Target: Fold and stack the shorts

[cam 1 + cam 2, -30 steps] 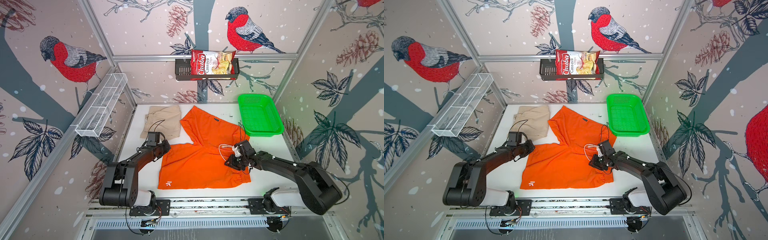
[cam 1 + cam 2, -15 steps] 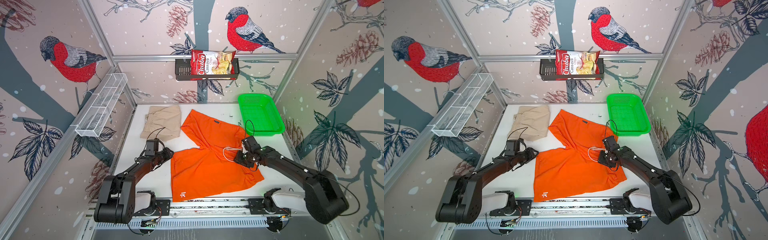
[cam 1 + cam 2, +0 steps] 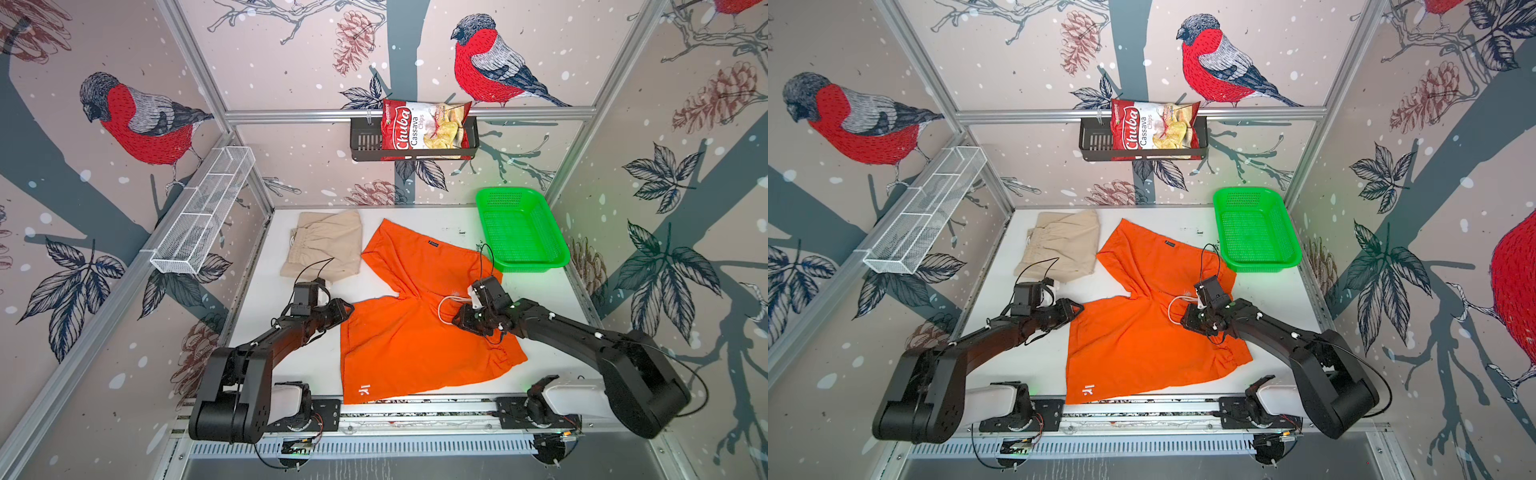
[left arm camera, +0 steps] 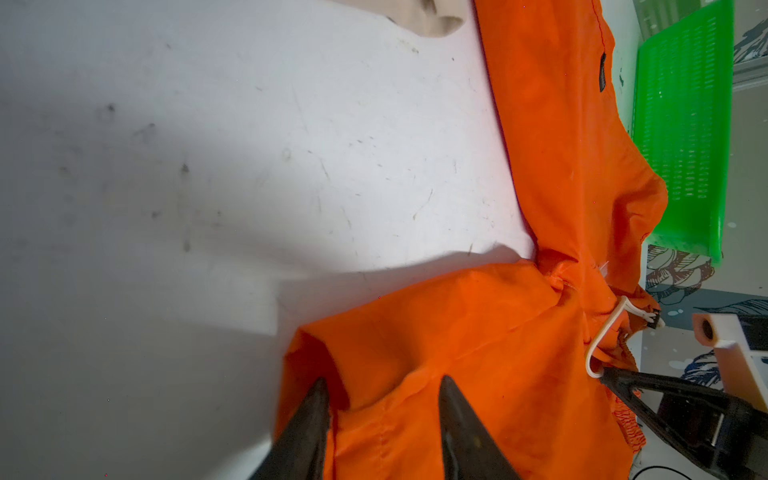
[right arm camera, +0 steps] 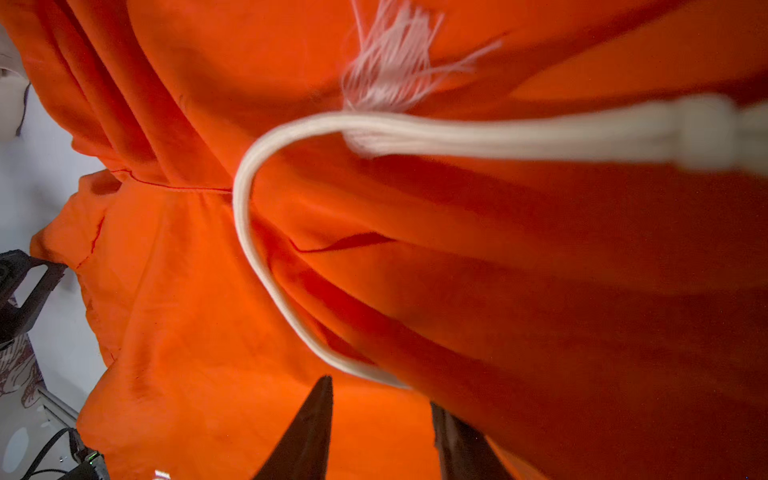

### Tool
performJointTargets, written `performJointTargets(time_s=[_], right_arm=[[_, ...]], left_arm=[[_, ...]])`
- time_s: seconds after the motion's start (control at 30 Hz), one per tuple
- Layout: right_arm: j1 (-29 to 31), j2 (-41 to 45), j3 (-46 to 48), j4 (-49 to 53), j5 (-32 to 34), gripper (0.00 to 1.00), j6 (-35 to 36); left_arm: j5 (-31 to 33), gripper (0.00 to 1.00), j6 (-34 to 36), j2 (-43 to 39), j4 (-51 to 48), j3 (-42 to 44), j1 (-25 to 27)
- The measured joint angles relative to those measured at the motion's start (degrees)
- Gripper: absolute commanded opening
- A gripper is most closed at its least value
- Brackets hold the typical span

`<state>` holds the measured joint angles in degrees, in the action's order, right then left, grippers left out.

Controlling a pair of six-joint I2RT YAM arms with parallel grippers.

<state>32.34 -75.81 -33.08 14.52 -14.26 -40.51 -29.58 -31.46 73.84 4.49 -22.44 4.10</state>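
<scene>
Orange shorts (image 3: 415, 332) have swung since a second ago. The near leg's hem, which was spread far left, is now pulled in toward centre, with the logo corner at the front edge of the tabletop (image 3: 548, 299), and the left tool (image 3: 347, 309) has let go. Wrist views show both sets of jaws apart: the left tool (image 4: 382, 380) straddles the near leg's hem corner, and the right tool (image 5: 380, 390) is over the waistband by the white drawstring (image 3: 442, 307). Neither looks clamped on cloth. The shorts lie mostly flat with the waist toward the right arm and the legs splayed toward the left arm. One leg runs rear-left, the other runs to the front, and the crotch notch sits between the tools. Likely next step is leg onto leg, so the fold line would run from waist to crotch, roughly left-right. The left tool is nearer the hems and the right tool nearer the waist. Beige shorts (image 3: 328, 245), already folded, sit rear-left just beside the far leg's hem and are the probable stacking spot. Green basket (image 3: 536, 262) is rear-right, near the waistband corner. The loose drawstring could snag the right tool.
</scene>
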Motion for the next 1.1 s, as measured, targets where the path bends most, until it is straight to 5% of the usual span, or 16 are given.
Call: performJointTargets(time_s=[0.4,0.67,1.1], right_arm=[[0.0,-1.9,1.6,-4.0,-0.8,0.41,-0.5],[-0.3,-1.3,2.4,-4.8,-0.8,0.41,-1.5],[-0.9,0.3,6.0,-8.7,-1.1,0.43,-1.9]], left_arm=[[-4.1,0.4,-0.1,2.3,4.8,1.7,0.7],[-6.4,0.0,-1.6,2.6,5.8,0.7,1.0],[-3.1,0.0,-1.9,1.1,3.3,-8.2,-0.9]])
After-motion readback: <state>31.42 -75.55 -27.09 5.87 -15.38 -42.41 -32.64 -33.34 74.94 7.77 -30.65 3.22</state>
